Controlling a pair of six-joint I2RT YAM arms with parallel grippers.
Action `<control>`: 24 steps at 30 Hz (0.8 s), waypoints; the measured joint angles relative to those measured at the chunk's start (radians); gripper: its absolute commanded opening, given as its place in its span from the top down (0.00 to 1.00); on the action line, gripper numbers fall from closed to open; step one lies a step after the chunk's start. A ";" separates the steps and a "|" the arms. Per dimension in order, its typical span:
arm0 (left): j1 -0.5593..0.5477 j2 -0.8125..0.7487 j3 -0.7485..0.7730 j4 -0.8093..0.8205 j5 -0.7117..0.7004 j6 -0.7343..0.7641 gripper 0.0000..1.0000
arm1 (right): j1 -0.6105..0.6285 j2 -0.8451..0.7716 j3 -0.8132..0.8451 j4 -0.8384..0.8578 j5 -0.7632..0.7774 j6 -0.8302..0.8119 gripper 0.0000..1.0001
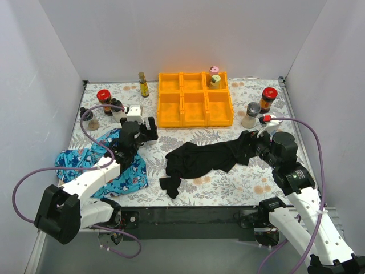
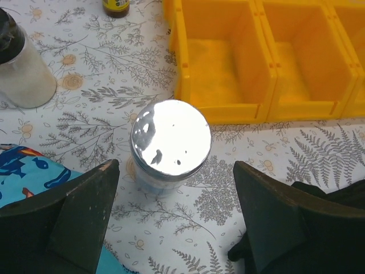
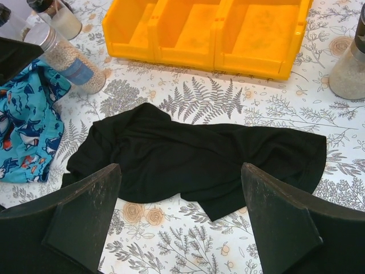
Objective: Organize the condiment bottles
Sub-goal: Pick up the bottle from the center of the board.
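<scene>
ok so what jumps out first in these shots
The bright orange tray at back centre, nearly empty, with only a pink-lidded jar and a yellow-capped bottle in its back right compartment. In front of it sprawls a black cloth, with a blue patterned cloth at front left. In the left wrist view, a silver-lidded jar stands between the fingers of the open left gripper.
</scene>
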 measured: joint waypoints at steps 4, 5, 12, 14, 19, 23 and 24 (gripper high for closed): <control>-0.003 -0.028 -0.110 0.161 -0.008 0.035 0.20 | 0.000 0.007 0.000 0.000 0.006 0.000 0.07; -0.003 -0.032 -0.127 0.187 -0.010 0.042 0.20 | 0.000 0.008 0.000 0.000 0.007 0.000 0.07; -0.005 0.007 -0.175 0.386 -0.019 0.108 0.22 | 0.000 0.024 0.000 0.001 0.007 0.008 0.09; -0.005 0.041 -0.176 0.431 -0.019 0.122 0.25 | 0.000 0.027 0.000 0.001 0.006 0.008 0.09; -0.005 0.111 -0.183 0.517 -0.016 0.131 0.30 | 0.000 0.033 0.000 0.001 0.009 0.008 0.09; -0.005 0.155 -0.184 0.564 -0.019 0.137 0.60 | 0.000 0.045 0.000 0.001 0.016 0.007 0.09; -0.004 0.161 -0.184 0.573 -0.019 0.140 0.64 | 0.000 0.051 0.000 0.001 0.018 0.007 0.09</control>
